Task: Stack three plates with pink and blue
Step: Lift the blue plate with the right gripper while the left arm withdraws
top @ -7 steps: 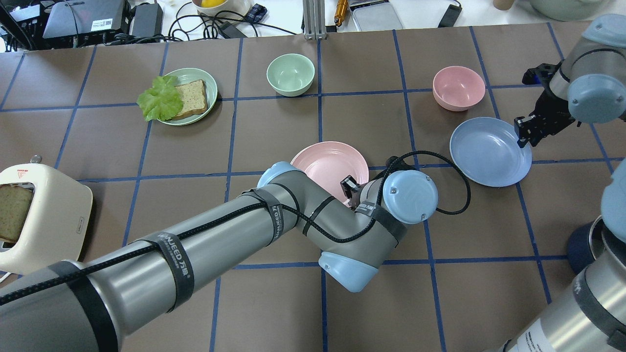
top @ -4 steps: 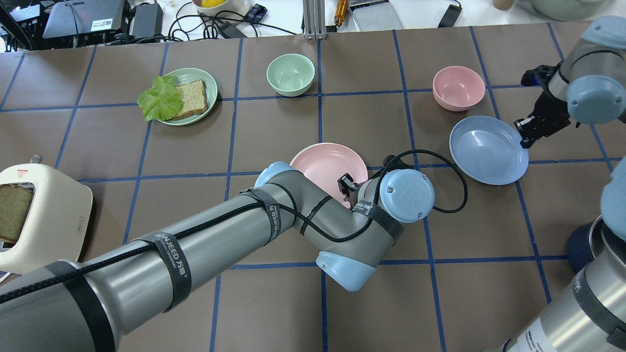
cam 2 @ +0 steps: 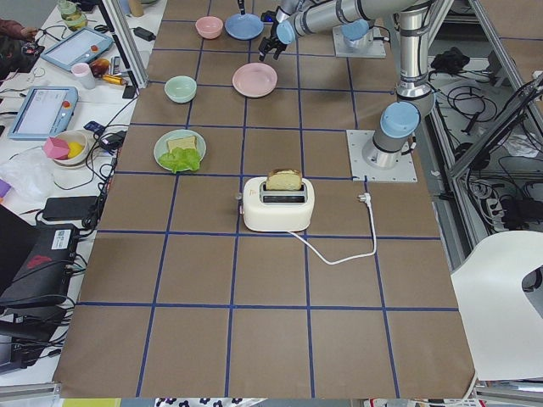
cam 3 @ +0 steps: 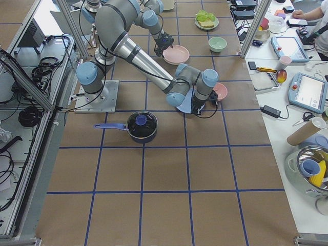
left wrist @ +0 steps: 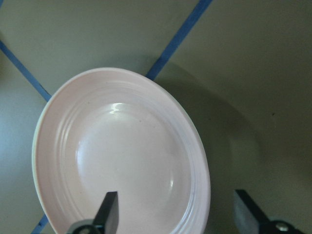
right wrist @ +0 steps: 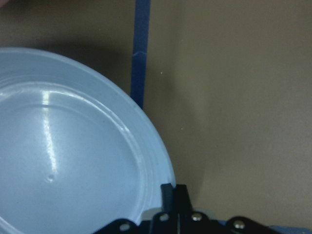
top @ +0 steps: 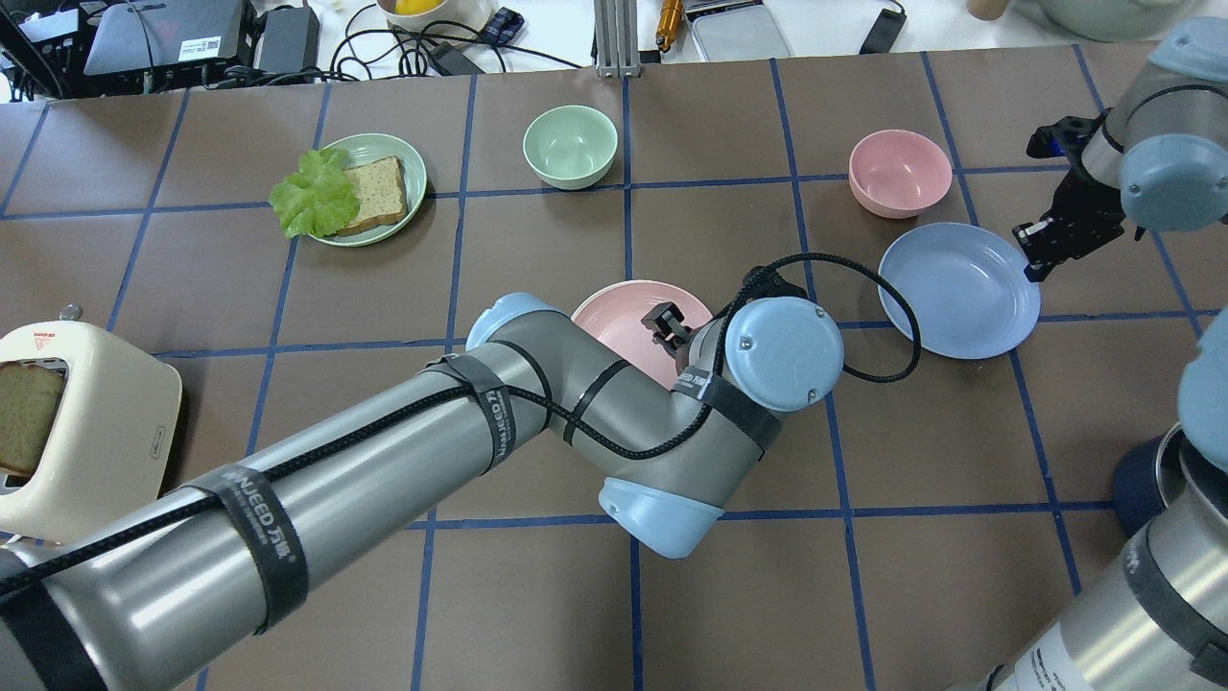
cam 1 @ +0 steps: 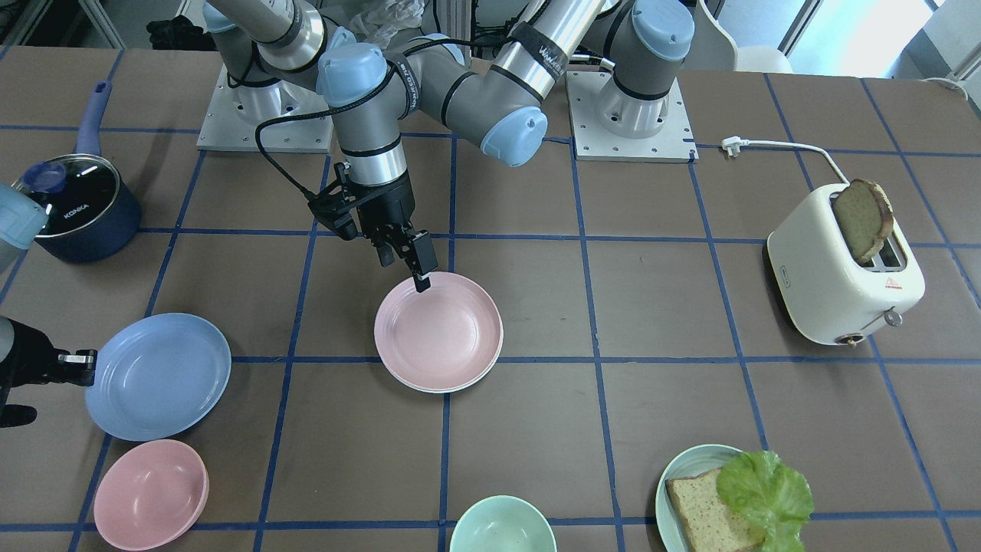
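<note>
Left jaws gape over the round pink plate (cam 1: pixel 438 333); right jaws pinch the glossy blue plate (cam 1: pixel 157 376).

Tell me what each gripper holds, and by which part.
The right gripper pinches the blue plate by its rim; the left gripper, open over the pink plate, holds nothing.
</note>
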You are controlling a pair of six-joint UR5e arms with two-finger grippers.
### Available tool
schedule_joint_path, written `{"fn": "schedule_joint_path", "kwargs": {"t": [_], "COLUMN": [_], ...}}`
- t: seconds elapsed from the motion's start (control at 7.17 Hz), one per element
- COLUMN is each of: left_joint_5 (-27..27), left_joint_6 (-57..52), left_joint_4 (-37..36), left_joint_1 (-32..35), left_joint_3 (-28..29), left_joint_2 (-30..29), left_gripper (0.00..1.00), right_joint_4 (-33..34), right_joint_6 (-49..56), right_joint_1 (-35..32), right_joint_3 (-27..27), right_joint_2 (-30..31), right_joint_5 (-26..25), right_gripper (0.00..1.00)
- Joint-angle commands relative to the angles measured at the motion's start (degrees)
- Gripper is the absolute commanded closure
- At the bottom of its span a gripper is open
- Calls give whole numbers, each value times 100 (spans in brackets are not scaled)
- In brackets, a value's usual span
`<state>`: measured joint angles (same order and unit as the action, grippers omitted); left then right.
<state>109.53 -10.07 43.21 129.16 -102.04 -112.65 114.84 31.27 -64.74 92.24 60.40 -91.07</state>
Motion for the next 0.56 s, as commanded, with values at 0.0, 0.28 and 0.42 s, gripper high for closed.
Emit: {"fn": "schedule_joint_path", "kwargs": {"t": [0.0, 0.28, 0.42], "left_joint_5": [-273, -772, -1106], "left_joint_6": [-4, -13, -109], "left_joint_4": [492, 1352, 1809], "left_joint_1": [-407, -1213, -1809], "left_joint_3": [52, 271, 412], "left_joint_2": [601, 1199, 1472], "left_gripper": [0, 0, 0], "right_joint_4": [-915, -1550, -1639], "right_joint_6": [-42, -182, -435], "right_joint_1": [-4, -48, -126], "right_joint_3": [-494, -646, -611], "right_joint_2": [7, 59, 233], "right_joint_5": [431, 748, 836], "right_gripper": [100, 100, 100]}}
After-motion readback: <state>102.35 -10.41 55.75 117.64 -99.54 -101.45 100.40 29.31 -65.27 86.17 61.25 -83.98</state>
